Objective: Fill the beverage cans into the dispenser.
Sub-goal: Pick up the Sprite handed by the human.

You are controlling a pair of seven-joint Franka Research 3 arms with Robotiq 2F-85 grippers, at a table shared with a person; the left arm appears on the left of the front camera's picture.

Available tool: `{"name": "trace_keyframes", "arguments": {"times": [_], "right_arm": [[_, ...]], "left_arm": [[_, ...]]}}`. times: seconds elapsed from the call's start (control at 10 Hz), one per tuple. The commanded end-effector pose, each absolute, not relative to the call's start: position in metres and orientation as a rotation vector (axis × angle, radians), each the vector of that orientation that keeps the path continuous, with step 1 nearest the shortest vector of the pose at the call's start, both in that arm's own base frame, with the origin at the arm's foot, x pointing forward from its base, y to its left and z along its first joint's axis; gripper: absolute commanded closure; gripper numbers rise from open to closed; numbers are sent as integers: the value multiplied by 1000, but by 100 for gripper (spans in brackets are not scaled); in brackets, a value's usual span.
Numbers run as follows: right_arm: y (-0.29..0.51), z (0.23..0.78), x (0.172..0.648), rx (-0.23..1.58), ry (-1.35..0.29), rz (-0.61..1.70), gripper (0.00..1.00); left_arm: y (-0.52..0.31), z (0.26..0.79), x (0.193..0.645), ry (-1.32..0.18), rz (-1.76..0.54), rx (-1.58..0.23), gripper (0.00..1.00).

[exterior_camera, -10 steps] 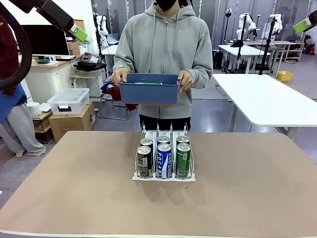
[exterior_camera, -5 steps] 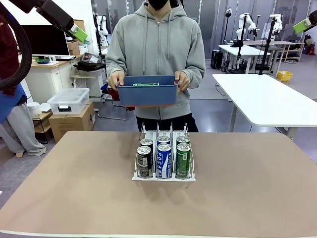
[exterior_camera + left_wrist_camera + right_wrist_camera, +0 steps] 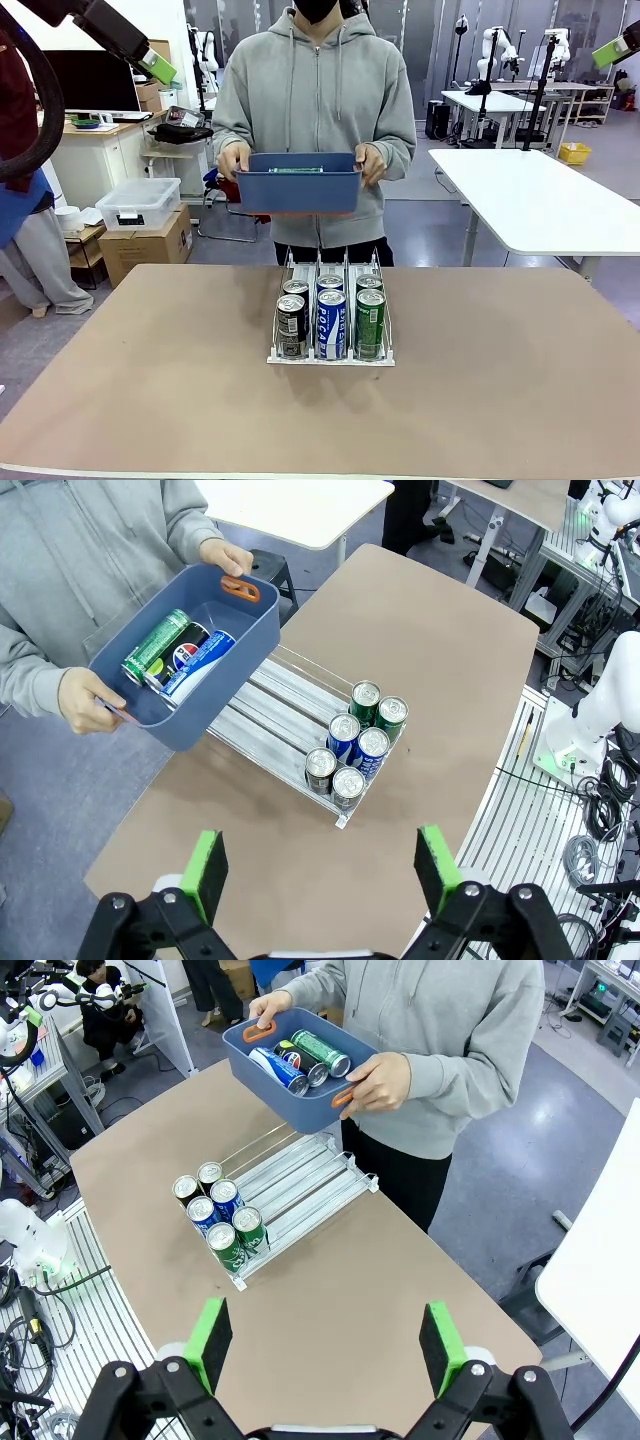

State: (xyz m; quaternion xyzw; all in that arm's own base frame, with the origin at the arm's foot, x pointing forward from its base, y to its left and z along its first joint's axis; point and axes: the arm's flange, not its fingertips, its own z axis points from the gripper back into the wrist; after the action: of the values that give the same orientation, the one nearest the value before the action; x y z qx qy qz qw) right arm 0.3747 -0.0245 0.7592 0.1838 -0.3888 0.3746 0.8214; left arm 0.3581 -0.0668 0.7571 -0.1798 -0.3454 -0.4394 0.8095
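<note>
The dispenser stands mid-table with several beverage cans at its front: black-and-silver, blue-and-white and green, each with another behind. Its rear lanes are bare. At the far edge a person holds a blue bin in both hands; three cans lie inside it. My left gripper hangs high at the upper left, open and holding nothing. Just as high at the upper right, my right gripper is open and holds nothing either.
The brown table spreads wide on both sides of the rack. Behind the person are a white table, boxes and a lidded tub on the floor at left.
The person has shifted a little to the left, still holding the bin above the far edge. Neither arm has moved.
</note>
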Motion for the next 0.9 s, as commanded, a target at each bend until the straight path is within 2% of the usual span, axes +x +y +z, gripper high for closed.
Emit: {"name": "trace_keyframes", "arguments": {"times": [0.0, 0.8], "right_arm": [[-25, 757, 375, 394, -824, 796, 0], [-25, 757, 375, 394, -824, 796, 0]], "left_arm": [[-67, 758, 358, -741, -939, -383, 0], [-67, 758, 358, -741, -939, -383, 0]]}}
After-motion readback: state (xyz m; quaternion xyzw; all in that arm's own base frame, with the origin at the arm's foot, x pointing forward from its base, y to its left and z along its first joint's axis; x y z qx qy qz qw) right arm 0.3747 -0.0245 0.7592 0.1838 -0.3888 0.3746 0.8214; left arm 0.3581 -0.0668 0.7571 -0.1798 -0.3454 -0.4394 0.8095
